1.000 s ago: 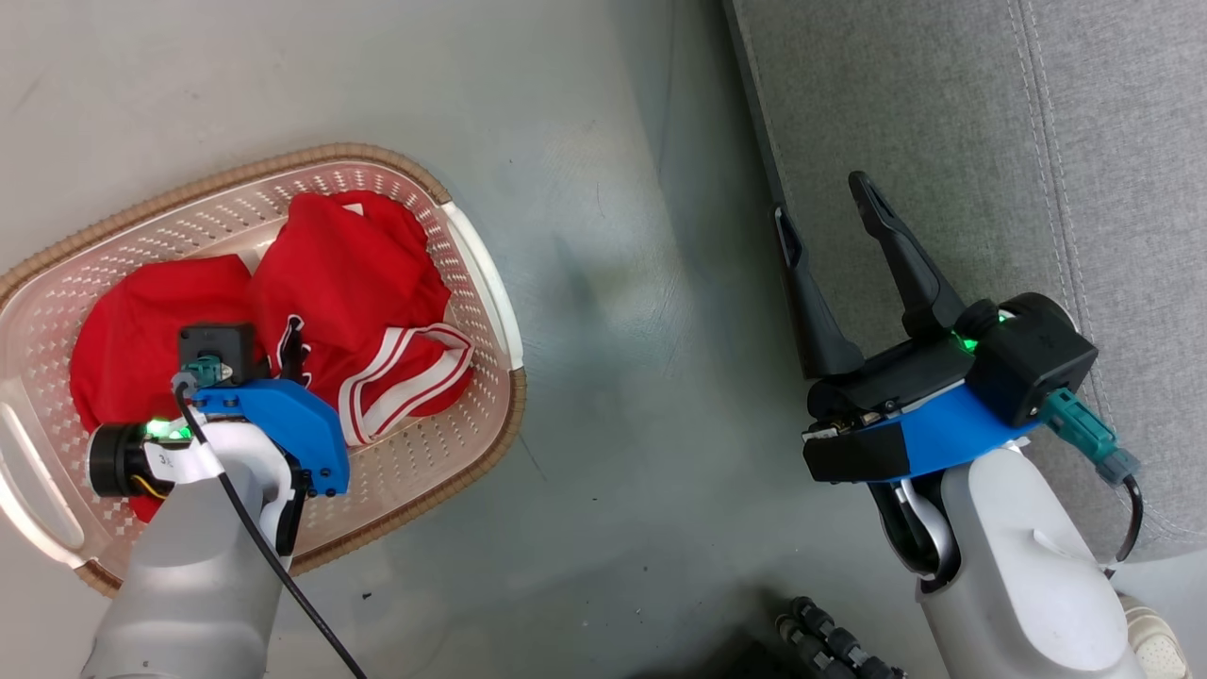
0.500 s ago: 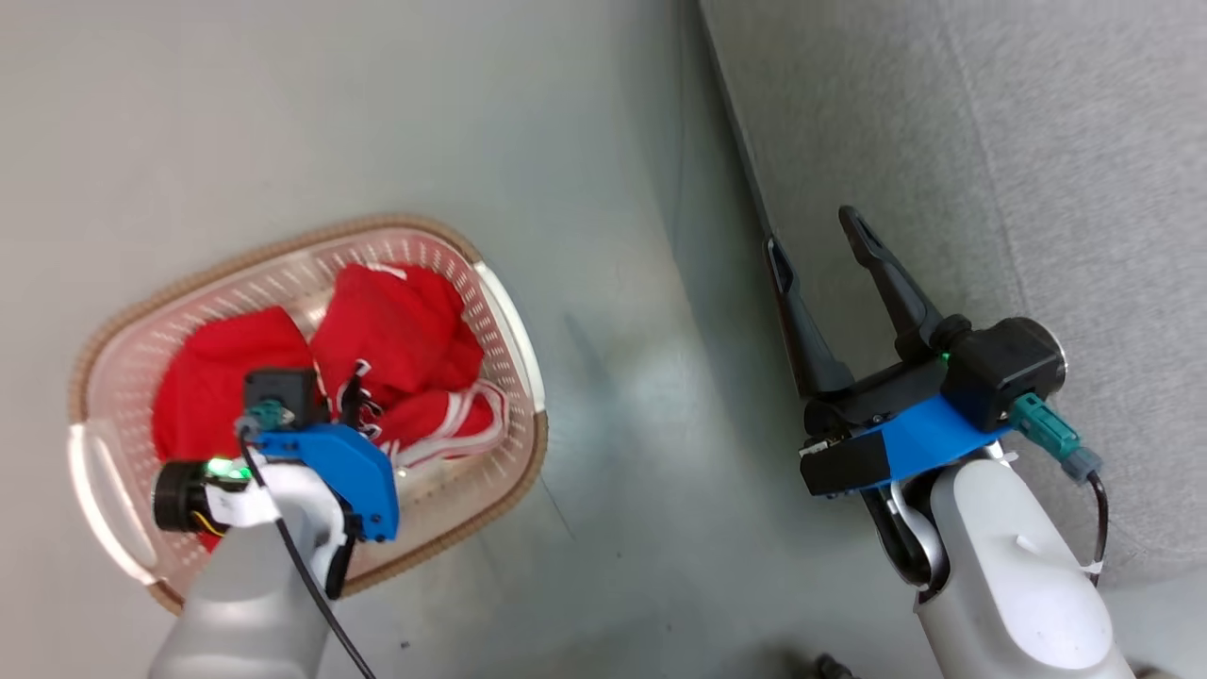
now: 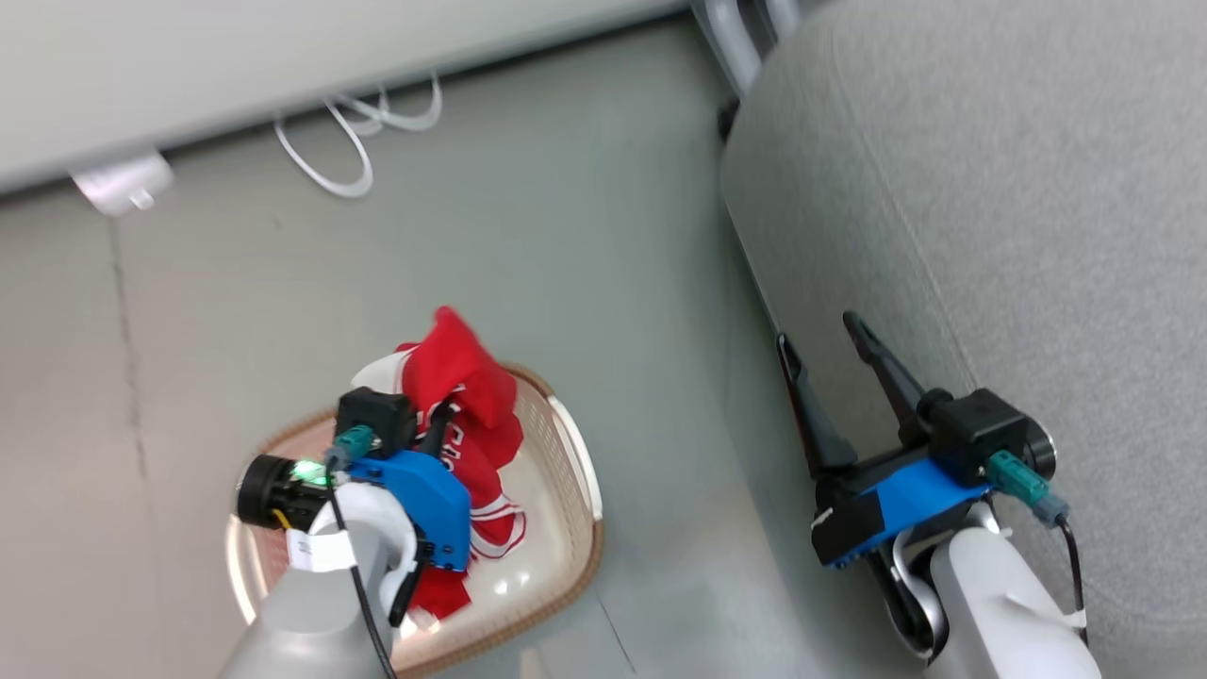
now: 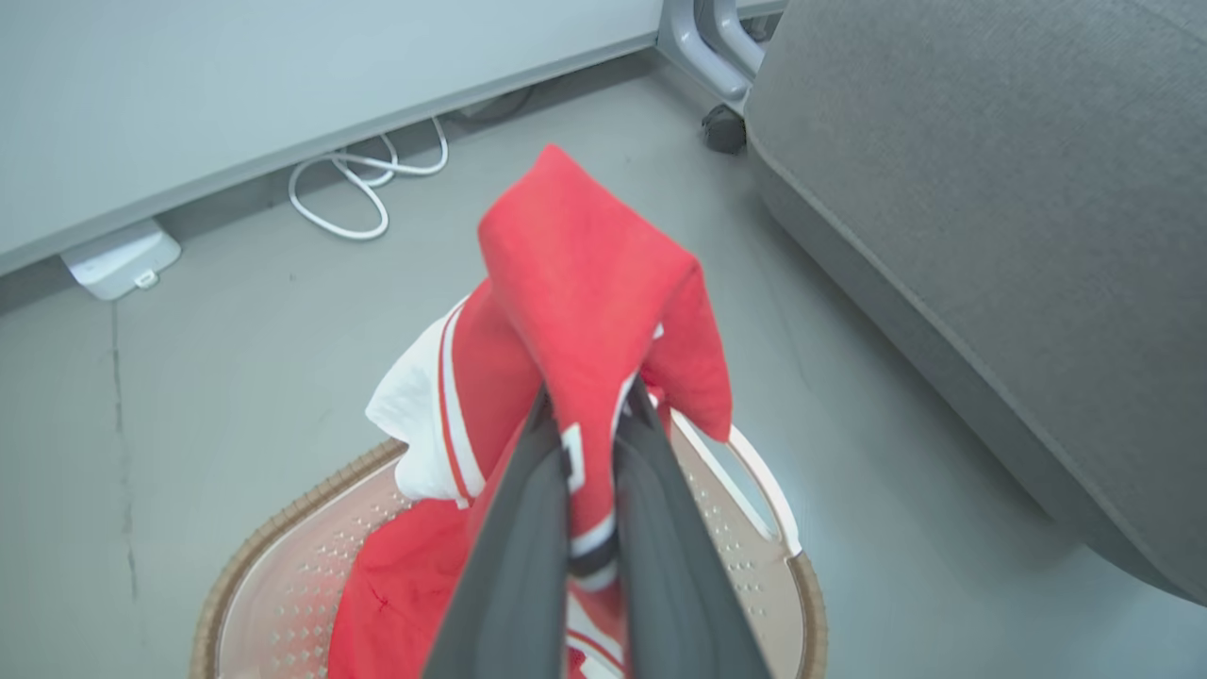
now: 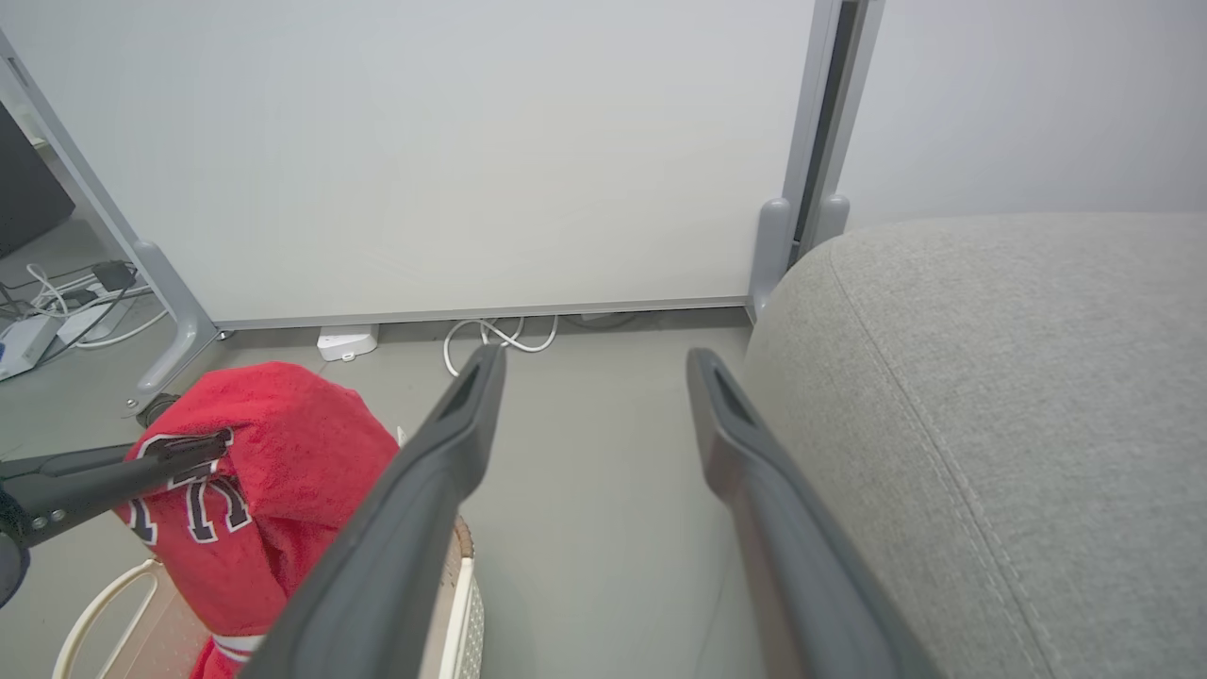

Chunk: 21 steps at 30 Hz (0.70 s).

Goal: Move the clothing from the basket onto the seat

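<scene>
While a second earlier it sat low in the basket [image 3: 586, 509], the left gripper [image 4: 589, 401] had risen, pinching red clothing [image 4: 585, 255] that now hung above the basket, not yet over the seat [image 3: 990, 189]. The right gripper [image 3: 816, 330] stayed spread wide beside the seat, holding nothing.

I see one red striped garment [image 4: 585, 283] hanging above the cream basket [image 4: 811, 613], second garment [image 4: 396, 594] inside; grey seat [image 4: 990, 236] nearby.

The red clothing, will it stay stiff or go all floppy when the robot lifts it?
Probably floppy: the clothing folds over the shut left gripper and droops toward the basket. Likely light too, since one narrow pinch seems to hold it up.
</scene>
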Tool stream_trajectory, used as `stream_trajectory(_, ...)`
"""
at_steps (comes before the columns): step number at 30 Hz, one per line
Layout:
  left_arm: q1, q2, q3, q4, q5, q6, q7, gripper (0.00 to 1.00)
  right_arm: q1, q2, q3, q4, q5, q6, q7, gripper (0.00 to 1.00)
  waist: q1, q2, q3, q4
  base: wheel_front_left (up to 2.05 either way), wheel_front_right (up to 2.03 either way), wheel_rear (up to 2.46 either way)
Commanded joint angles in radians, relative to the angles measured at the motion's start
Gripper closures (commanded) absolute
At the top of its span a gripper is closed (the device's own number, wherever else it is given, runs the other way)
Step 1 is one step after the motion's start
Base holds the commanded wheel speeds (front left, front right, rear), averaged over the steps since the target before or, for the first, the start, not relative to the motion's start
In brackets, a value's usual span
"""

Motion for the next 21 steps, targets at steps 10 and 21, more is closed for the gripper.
stream_trajectory(10, 0.007, -0.014, -0.16, -0.166, -0.092, -0.005, -0.005, 1.0, 0.082, -0.004, 0.012, 0.03, 0.012, 0.0, 0.027, 0.0, 0.0002, -0.0001, -0.255, 0.081, 0.0, 0.0, 0.0)
stream_trajectory(21, -0.081, -0.016, -0.306, -0.325, -0.234, -0.005, 0.064, 1.0, 0.13, -0.004, 0.012, 0.016, 0.017, 0.0, 0.05, 0.0, 0.0002, -0.0001, -0.316, 0.117, 0.0, 0.0, 0.0)
